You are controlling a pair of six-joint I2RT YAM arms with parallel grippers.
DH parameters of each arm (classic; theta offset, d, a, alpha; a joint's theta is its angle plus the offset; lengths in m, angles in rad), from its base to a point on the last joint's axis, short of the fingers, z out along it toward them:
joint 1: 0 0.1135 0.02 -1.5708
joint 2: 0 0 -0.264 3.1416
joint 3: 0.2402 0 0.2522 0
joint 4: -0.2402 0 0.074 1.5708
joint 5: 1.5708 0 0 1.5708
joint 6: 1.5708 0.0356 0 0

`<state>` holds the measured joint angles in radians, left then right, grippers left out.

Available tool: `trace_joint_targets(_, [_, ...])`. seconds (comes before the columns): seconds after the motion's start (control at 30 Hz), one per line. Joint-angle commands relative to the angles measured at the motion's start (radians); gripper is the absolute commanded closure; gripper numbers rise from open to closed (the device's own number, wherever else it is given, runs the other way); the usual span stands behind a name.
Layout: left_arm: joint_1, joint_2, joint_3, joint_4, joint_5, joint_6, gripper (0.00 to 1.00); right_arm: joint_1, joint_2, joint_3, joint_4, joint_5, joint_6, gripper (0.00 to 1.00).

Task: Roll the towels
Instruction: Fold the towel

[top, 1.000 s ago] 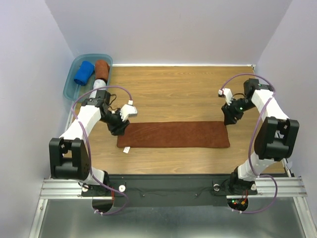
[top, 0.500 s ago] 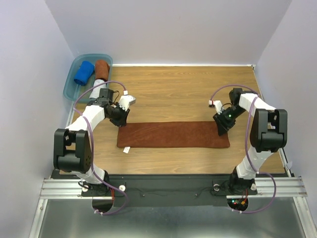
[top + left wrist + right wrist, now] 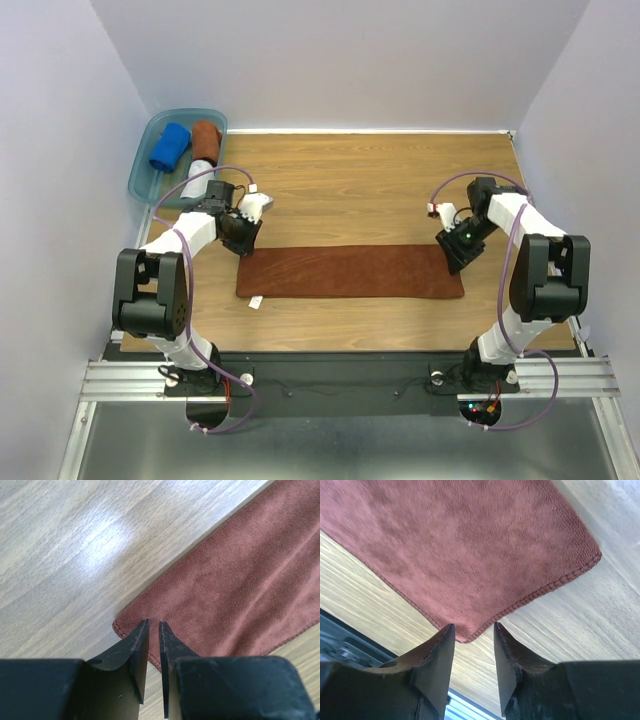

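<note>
both arms are sitting lower and nearer the towel's corners than a second ago, and i'm watching the fingers narrow at each end.

from the top external camera, i'm seeing the rust-brown towel [image 3: 350, 271] lying flat and unrolled across the near half of the table [image 3: 370, 185], its long side running parallel to the near edge. the left gripper [image 3: 243, 240] is pressing at the towel's far left corner, and the right gripper [image 3: 457, 255] is sitting on the near right corner. a blue tub [image 3: 145, 160] is resting off the table's far left corner, holding a rolled blue towel [image 3: 169, 146] and a rolled brown towel [image 3: 205, 141] side by side.

through the left wrist camera, the fingers [image 3: 135, 652] are standing almost together, a thin slit between them, tips right at the towel's hemmed corner [image 3: 235, 595]; i can't tell whether cloth is pinched.

through the right wrist camera, the fingers [image 3: 436, 660] are standing apart, straddling the towel's corner [image 3: 465, 555], which is lying between the tips, ungripped as far as i can see.
</note>
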<state>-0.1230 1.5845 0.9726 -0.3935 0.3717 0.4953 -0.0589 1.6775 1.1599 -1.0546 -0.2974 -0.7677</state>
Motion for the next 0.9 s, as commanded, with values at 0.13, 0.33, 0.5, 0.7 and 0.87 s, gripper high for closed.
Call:
trace_joint_targets(0.13, [-0.012,0.054,0.034,-0.025,-0.071,-0.021,0.77,-0.001,0.12,0.115,0.013,-0.072,0.065,0.58])
trace_joint_targets(0.33, [-0.01,0.13,0.069,-0.007,-0.214,-0.041,0.87,0.001,0.168,-0.003,0.099,0.087,0.025,0.61])
trace_joint_targets(0.5, [-0.003,0.205,0.138,0.042,-0.254,-0.058,0.91,-0.009,0.177,-0.034,0.192,0.19,0.01,0.6])
trace_joint_targets(0.7, [-0.001,0.282,0.276,0.036,-0.237,-0.057,0.91,-0.002,0.146,-0.011,0.134,0.092,0.001,0.6])
trace_joint_targets(0.87, [-0.021,0.241,0.373,-0.042,-0.159,-0.06,0.82,0.018,0.058,0.072,-0.075,-0.173,-0.032,0.58])
